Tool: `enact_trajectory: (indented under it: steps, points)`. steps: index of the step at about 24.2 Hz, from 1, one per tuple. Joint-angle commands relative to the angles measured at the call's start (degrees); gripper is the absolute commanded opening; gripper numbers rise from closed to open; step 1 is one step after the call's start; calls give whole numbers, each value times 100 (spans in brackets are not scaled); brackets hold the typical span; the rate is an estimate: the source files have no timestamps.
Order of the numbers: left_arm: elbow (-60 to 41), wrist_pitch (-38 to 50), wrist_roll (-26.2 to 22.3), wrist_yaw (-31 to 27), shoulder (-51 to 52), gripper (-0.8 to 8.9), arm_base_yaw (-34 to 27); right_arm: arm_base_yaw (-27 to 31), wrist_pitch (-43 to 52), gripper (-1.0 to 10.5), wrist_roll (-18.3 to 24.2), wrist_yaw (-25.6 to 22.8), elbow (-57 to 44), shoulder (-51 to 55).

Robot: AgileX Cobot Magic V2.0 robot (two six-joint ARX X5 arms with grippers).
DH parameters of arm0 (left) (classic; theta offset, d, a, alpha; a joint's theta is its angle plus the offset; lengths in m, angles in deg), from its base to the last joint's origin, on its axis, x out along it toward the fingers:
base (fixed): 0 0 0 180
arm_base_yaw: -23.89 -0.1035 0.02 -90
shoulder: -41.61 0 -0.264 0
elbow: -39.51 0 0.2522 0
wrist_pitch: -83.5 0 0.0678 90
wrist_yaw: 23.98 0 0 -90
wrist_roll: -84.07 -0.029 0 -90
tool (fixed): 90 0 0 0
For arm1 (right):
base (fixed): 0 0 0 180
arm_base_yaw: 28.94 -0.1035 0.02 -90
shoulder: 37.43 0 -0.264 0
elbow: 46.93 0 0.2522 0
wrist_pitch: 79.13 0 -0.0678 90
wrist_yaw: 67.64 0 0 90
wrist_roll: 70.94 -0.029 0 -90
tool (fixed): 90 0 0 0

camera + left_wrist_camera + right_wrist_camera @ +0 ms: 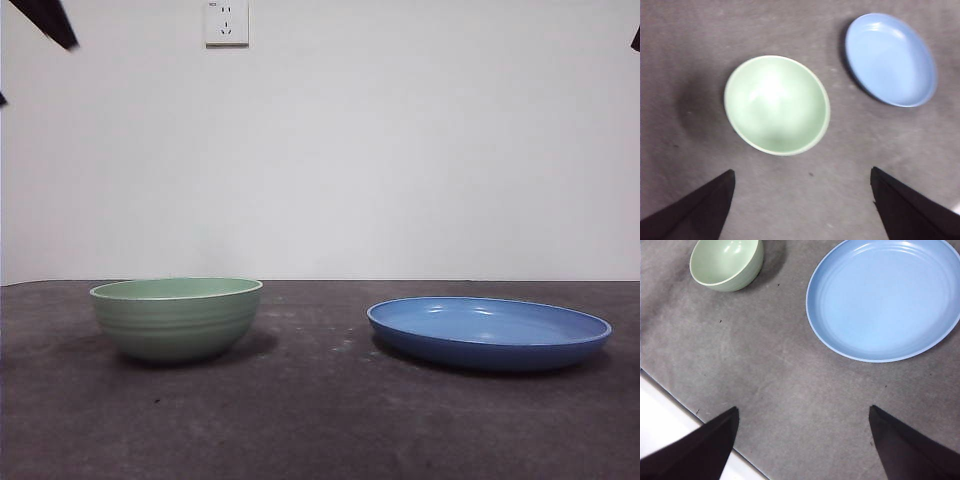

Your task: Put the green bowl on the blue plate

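The green bowl (pixel 176 317) stands upright and empty on the dark table at the left; it also shows as the bowl (pixel 776 104) and the bowl (pixel 727 263) in the wrist views. The blue plate (pixel 489 331) lies flat at the right, apart from the bowl, and appears as the plate (pixel 890 59) and the plate (pixel 883 297). My left gripper (pixel 802 192) hangs open high above the table, near the bowl, holding nothing. My right gripper (pixel 803 430) is open too, high above the table near the plate. In the front view both arms show only as black tips at the top corners.
The dark grey table (pixel 320 420) runs to a white wall with a socket (pixel 226 21). The table's pale near edge (pixel 660 420) shows in the right wrist view.
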Motion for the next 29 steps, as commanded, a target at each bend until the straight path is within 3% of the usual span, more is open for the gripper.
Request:
enact_trajectory:
  steps: [1,12,22,27,29]
  points:
    - [400,28,11,-400,-599,433,160,-24,55,418,-90,15,118,-44]
    - [916,629,-20,-1550,-3069,433,448,-24,57,418,-109,15,118,-44]
    - [916,1117,-22,-1580,-3974,391,461,-24,72,418,-107,13,118,-44]
    - [916,1078,-26,-1582,-3993,190,463,-24,98,418,-109,13,118,-44]
    - [914,1038,-26,-1580,-4004,165,463,-24,98,417,-109,15,118,-44]
